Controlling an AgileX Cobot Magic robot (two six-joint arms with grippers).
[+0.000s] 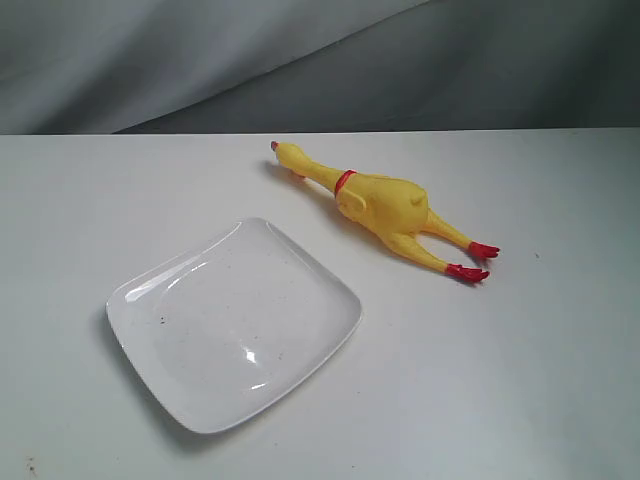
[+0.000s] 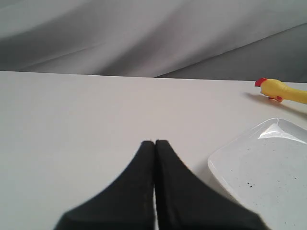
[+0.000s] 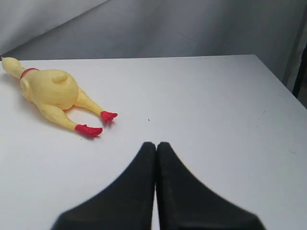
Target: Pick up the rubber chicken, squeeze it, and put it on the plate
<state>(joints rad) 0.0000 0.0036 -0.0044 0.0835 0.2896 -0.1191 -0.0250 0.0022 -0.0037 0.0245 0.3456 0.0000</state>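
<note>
The rubber chicken (image 1: 385, 203) lies on the white table, head toward the back, red feet toward the right front. The white plate (image 1: 232, 322) sits in front of it to the left, holding nothing, with a few dark specks. Neither gripper shows in the exterior view. In the left wrist view my left gripper (image 2: 154, 142) is shut and holds nothing, with the plate's corner (image 2: 268, 165) beside it and the chicken's head (image 2: 276, 89) further off. My right gripper (image 3: 156, 143) is also shut and holds nothing, a short way from the chicken's feet (image 3: 88, 129).
Grey cloth (image 1: 300, 60) hangs behind the table's back edge. The table's right edge (image 3: 278, 79) shows in the right wrist view, with something dark beyond it.
</note>
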